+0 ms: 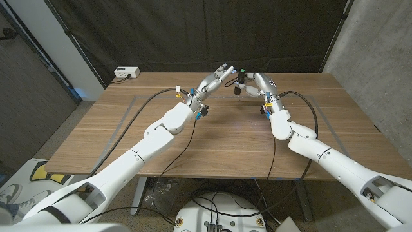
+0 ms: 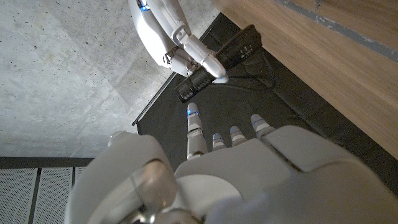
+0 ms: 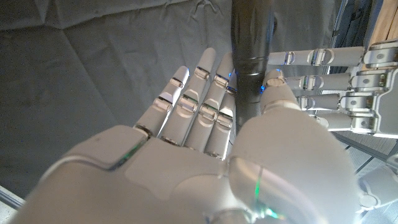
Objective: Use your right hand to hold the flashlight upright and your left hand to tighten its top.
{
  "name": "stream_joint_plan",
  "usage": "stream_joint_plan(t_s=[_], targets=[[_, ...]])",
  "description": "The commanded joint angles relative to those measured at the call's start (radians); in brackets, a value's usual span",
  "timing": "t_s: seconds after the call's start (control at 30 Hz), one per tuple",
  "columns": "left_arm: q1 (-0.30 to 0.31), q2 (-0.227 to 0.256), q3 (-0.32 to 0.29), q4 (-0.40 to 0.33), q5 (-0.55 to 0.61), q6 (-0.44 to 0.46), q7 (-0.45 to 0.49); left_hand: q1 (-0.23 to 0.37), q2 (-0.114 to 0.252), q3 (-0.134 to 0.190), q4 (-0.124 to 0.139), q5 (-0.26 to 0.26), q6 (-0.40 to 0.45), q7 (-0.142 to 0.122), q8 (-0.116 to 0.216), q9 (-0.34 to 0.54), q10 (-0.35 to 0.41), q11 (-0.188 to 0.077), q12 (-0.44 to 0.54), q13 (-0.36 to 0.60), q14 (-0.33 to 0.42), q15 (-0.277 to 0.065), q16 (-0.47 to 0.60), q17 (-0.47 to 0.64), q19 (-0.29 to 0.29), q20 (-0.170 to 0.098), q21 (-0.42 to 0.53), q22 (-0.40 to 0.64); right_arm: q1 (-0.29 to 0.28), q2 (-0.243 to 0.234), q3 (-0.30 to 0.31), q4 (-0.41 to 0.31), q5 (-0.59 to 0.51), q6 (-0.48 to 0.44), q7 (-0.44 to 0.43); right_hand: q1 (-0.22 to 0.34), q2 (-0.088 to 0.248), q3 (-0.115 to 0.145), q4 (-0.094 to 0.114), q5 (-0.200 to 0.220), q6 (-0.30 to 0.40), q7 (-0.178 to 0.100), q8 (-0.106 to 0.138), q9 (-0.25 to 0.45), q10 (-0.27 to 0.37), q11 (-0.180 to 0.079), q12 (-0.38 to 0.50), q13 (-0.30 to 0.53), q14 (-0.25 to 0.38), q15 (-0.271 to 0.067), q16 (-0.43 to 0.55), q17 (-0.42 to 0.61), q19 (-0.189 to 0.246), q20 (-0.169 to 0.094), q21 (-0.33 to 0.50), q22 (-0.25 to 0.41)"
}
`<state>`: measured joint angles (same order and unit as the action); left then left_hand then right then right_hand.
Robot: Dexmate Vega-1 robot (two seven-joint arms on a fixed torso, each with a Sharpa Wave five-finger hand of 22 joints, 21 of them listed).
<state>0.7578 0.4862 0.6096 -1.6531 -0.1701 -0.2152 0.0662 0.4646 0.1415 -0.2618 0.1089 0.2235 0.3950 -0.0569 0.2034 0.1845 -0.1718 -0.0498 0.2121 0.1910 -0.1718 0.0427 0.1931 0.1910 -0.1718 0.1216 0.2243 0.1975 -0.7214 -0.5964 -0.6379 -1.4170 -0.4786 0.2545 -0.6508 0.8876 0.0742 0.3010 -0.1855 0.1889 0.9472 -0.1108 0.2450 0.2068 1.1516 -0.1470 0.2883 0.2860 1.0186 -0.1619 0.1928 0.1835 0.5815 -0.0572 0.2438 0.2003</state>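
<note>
**Flashlight held aloft over the far side of the table**

Wooden table (image 1: 212, 138) lies below you, with dark curtain behind it and concrete wall to the right. Both your arms reach from the near corners toward the far middle, where the hands meet above the tabletop. Your right hand (image 1: 248, 82) grips the black flashlight (image 1: 240, 84) between thumb and fingers; the right wrist view shows the barrel (image 3: 250, 56) running up past the fingers. In the left wrist view it slants diagonally, clear of the table. Your left hand (image 1: 217, 77) is just beside it, fingers (image 2: 195, 127) straight and spread, holding nothing, with a gap between them and the flashlight's end. A white power strip (image 1: 127, 73) sits at the far left corner.
</note>
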Motion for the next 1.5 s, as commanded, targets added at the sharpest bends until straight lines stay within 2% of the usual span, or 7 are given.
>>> stream_joint_plan(t_s=[0.03, 0.53, 0.97, 1.5], targets=[[-0.009, -0.006, 0.009, 0.014, -0.006, -0.002, -0.015, 0.005, -0.006, -0.009, 0.0, 0.008, 0.006, -0.006, 0.005, 0.001, -0.014, -0.005, 0.003, 0.001, -0.093, -0.003, 0.005, 0.002, -0.235, -0.001, 0.007, 0.002, -0.021, -0.015, 0.007, -0.032, -0.005, -0.005, -0.011, 0.083, 0.086, 0.075, 0.069, 0.007, 0.107, -0.098, 0.003, 0.005, 0.066, -0.059, 0.003, 0.002, 0.008, -0.074, -0.001, 0.004, -0.007, -0.066, 0.0, 0.002], [-0.039, -0.032, 0.029, 0.056, -0.004, -0.029, -0.039, 0.006, -0.005, -0.009, 0.001, 0.008, 0.008, -0.007, 0.003, 0.001, -0.012, -0.004, 0.003, 0.001, -0.095, -0.003, 0.003, 0.002, -0.232, -0.002, 0.008, 0.001, -0.031, -0.024, 0.014, -0.045, -0.005, -0.005, 0.0, 0.08, 0.086, 0.075, 0.071, 0.007, 0.108, -0.099, 0.003, 0.005, 0.067, -0.058, 0.002, 0.003, 0.006, -0.074, -0.002, 0.004, -0.008, -0.067, -0.001, 0.002], [-0.059, -0.059, 0.045, 0.075, 0.017, -0.042, -0.033, 0.008, -0.005, -0.01, 0.001, 0.008, 0.014, -0.007, 0.003, 0.001, -0.01, -0.007, 0.003, 0.001, -0.094, -0.007, 0.003, 0.002, -0.232, 0.0, 0.008, 0.001, -0.002, -0.021, 0.004, -0.004, 0.001, 0.043, 0.017, 0.082, 0.086, 0.075, 0.07, 0.007, 0.108, -0.099, 0.004, 0.005, 0.069, -0.056, 0.001, 0.003, 0.007, -0.074, -0.001, 0.004, -0.009, -0.067, -0.001, 0.002], [-0.124, -0.101, 0.088, 0.138, 0.013, -0.039, -0.097, 0.009, -0.004, -0.011, 0.002, 0.008, 0.016, -0.005, 0.001, 0.001, -0.01, -0.007, 0.002, 0.001, -0.094, -0.007, 0.002, 0.002, -0.232, -0.002, 0.008, 0.001, -0.032, -0.042, 0.026, -0.025, 0.008, 0.061, 0.014, 0.084, 0.086, 0.075, 0.069, 0.007, 0.106, -0.099, 0.003, 0.005, 0.067, -0.057, 0.0, 0.003, 0.008, -0.075, -0.001, 0.004, -0.008, -0.068, -0.001, 0.002]])
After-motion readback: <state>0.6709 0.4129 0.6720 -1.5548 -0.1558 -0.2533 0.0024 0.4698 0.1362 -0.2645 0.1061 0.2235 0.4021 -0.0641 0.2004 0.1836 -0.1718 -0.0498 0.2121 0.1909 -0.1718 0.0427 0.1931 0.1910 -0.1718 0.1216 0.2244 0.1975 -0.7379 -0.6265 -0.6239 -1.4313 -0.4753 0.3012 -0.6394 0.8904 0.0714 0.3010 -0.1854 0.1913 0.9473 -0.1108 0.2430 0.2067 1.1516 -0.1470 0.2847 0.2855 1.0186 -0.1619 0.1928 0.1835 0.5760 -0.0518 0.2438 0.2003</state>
